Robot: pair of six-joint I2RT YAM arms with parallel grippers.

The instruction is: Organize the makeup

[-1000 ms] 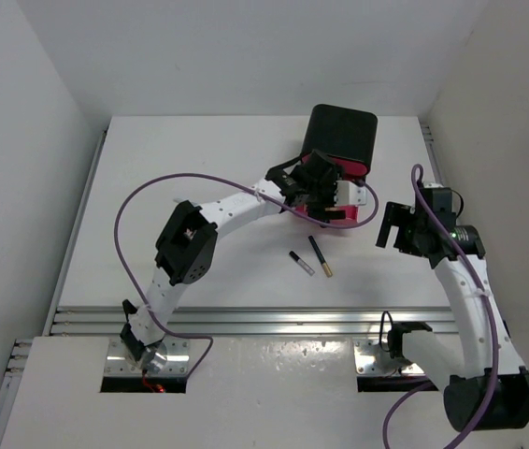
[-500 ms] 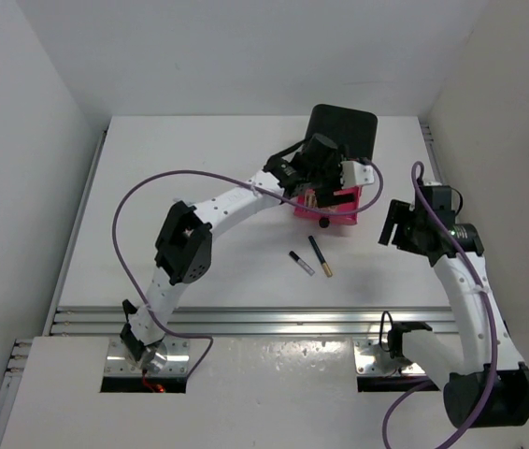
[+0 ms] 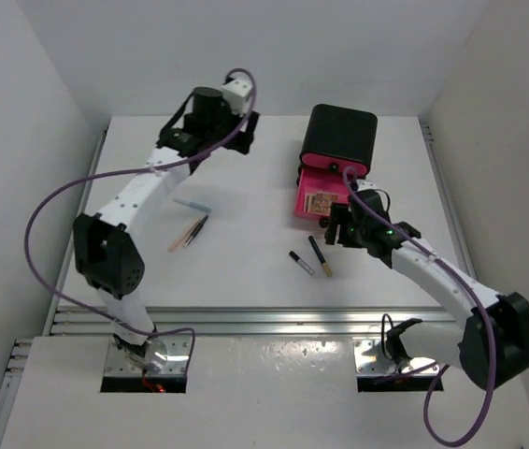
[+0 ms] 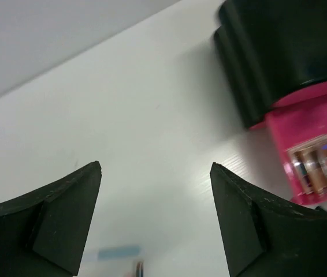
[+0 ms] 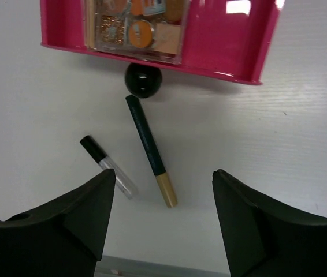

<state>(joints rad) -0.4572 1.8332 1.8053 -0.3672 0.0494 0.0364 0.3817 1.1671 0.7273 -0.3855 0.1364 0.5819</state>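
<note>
Two arms show in the overhead view. The left gripper (image 3: 243, 131) hangs over the back of the white table (image 3: 246, 281), just left of centre, well apart from the makeup. The right gripper (image 3: 339, 229) sits near the front of the open pink plastic drawer (image 3: 330, 182), which sticks out of the rounded black box (image 3: 342, 136). A square tan multicolour eyeshadow palette (image 3: 318, 202) lies in that drawer. Just in front of it on the table are a thin black gold-tipped stick (image 3: 320, 255) and a shorter black clear-ended stick (image 3: 301, 262), side by side but not touching. Over to the left lie a pale blue stick (image 3: 193, 203) and a couple of thin brushes (image 3: 188, 232). In the left wrist view the fingers are spread wide with nothing between them, and the blue stick is just a blur at the bottom. The right wrist view shows those fingers wide apart and empty too, above both black sticks. The gold-tipped one points its dark end at the drawer's round black knob (image 5: 143, 79).
</note>
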